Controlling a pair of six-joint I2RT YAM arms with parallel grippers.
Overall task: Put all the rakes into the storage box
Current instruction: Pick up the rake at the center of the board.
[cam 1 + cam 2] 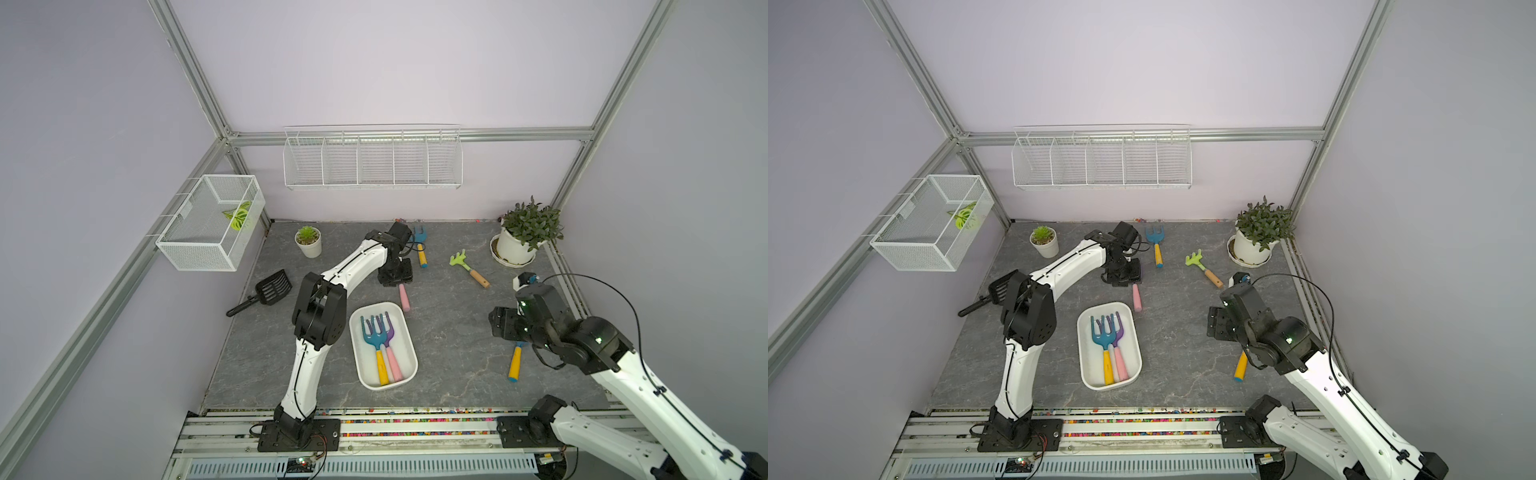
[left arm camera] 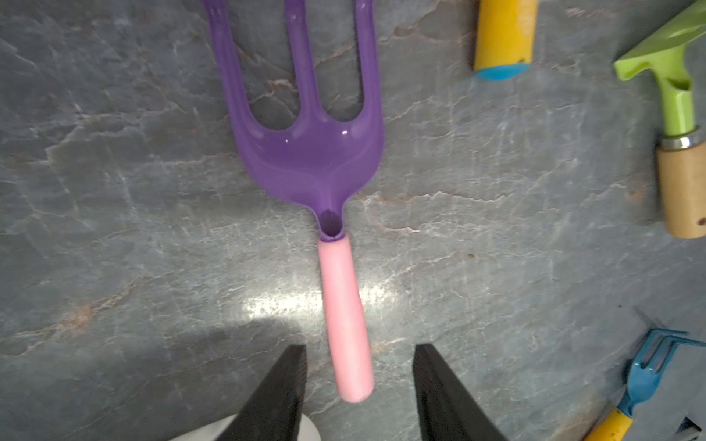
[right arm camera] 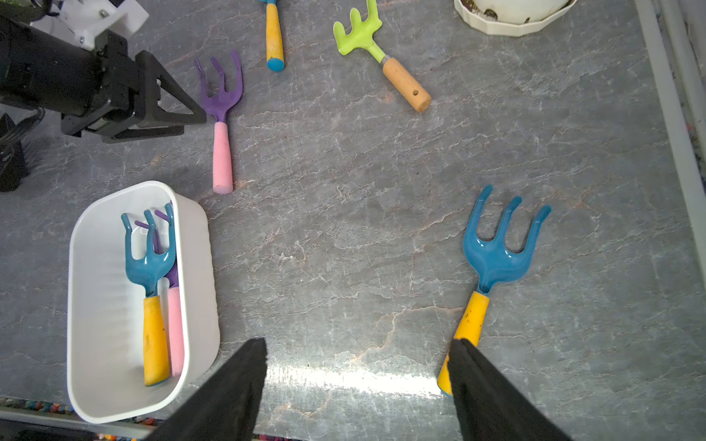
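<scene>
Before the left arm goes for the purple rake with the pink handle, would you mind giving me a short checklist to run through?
1. Opening of the left gripper: ok, jaws apart, nothing held.
2. Alignment with the purple rake: ok, its pink handle runs between the fingertips in the left wrist view.
3. Gripper low enough to close on the handle: not yet, still above it.
4. Room in the storage box: ok, two rakes lie along one side, with bare floor beside them.
5. The right gripper out of the way: ok, open, hovering by a blue rake, apart from the box.
</scene>
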